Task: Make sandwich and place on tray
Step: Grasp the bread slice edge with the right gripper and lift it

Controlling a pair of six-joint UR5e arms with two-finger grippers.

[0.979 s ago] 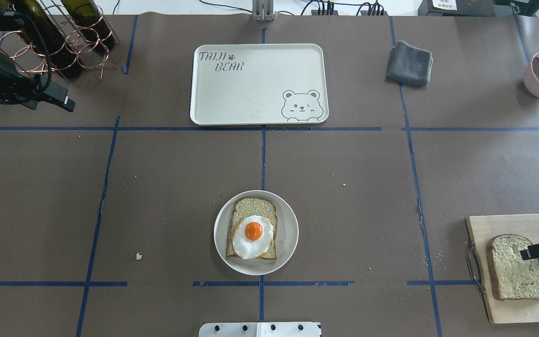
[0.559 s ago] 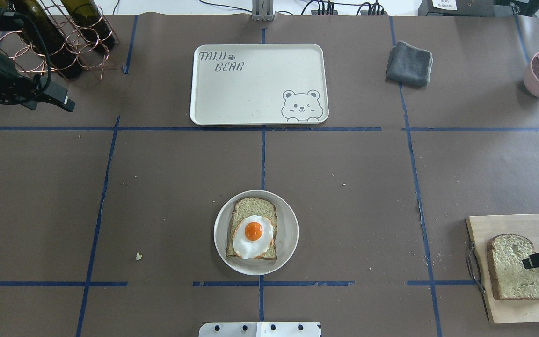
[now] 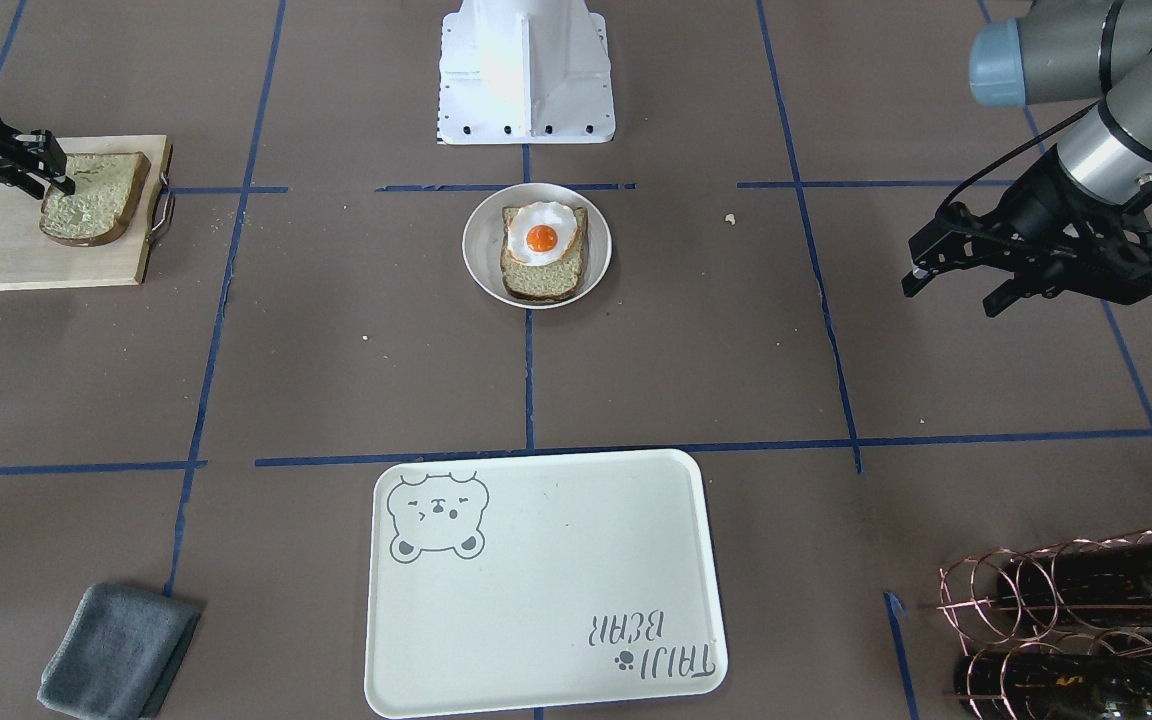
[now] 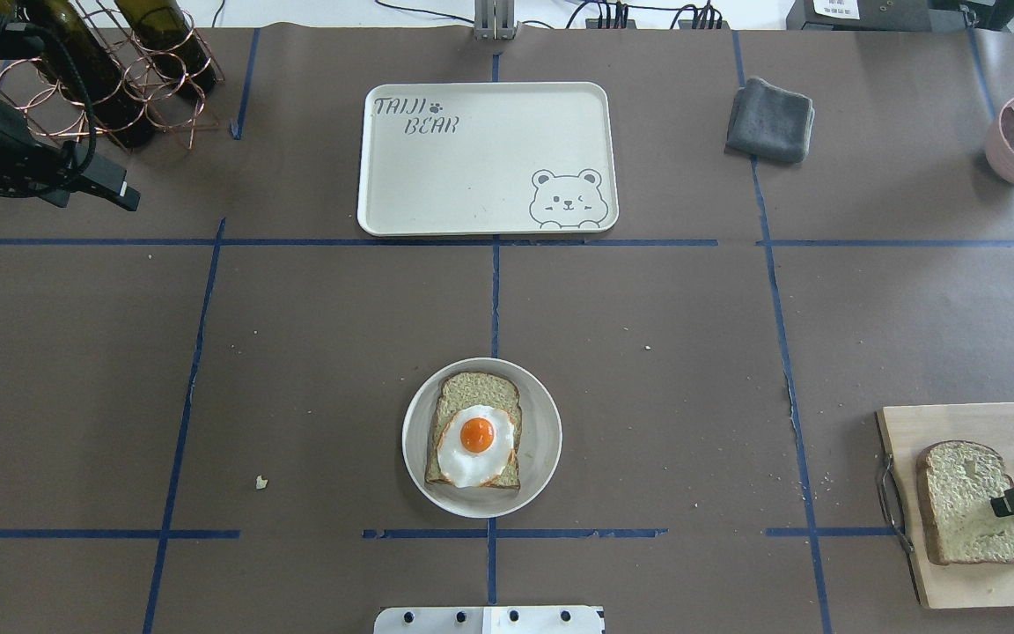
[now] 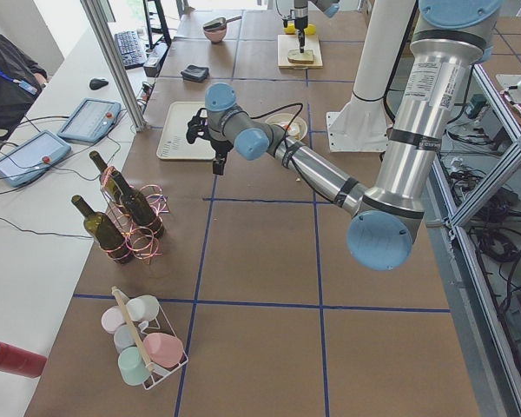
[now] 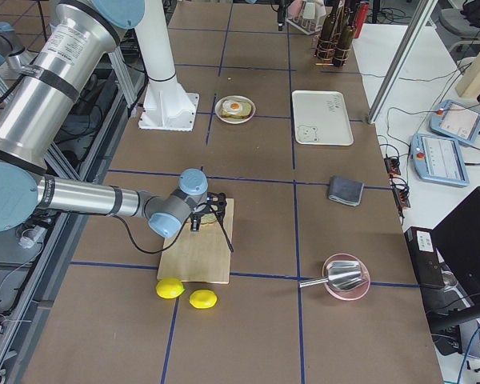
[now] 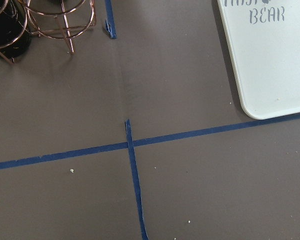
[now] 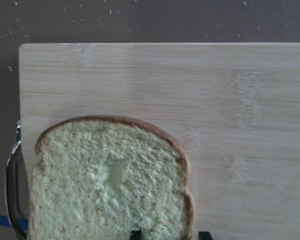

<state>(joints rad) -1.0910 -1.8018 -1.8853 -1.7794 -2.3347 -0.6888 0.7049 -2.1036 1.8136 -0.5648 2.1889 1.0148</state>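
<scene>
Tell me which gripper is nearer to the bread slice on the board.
Right. The right gripper is at the slice, straddling its edge; the left gripper hangs far across the table, near the bottles.

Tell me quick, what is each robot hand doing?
Left gripper: open, holding nothing.
Right gripper: half open and closing, fingertips straddling one edge of the bread slice on the cutting board.

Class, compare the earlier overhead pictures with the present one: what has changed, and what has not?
The right gripper slid over the slice on the board, toward the robot's side; nothing was gripped or let go. Slice, left gripper, plate with egg and tray stayed put.
</scene>
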